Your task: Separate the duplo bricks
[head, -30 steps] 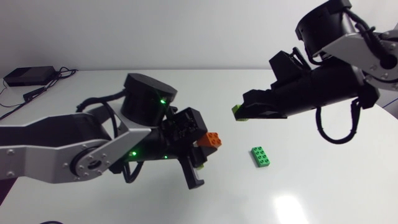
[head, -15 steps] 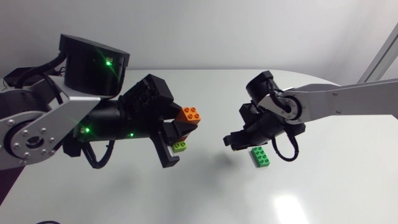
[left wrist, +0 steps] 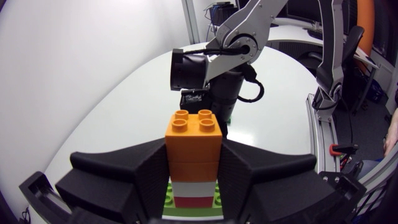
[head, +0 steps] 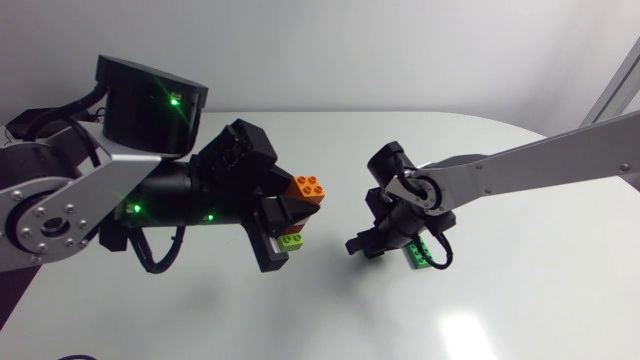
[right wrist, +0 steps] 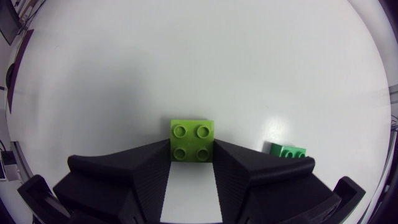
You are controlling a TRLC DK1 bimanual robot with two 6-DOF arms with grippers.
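both grippers clamped on bricks

my left gripper (left wrist: 193, 163) was closed on a stack of bricks (left wrist: 193, 186), left of centre over the table (head: 500, 300). an orange brick (head: 308, 187) stuck out at the free end, with white and red layers back between the fingers and a lime one sticking out past them at the other end. my right gripper (right wrist: 191, 150) sat low to the right, its fingers pressed against both sides of a single lime brick (right wrist: 192, 138). a dark green brick (right wrist: 288, 150) lay on the table just beside that gripper, partly hidden behind its wrist from overhead.
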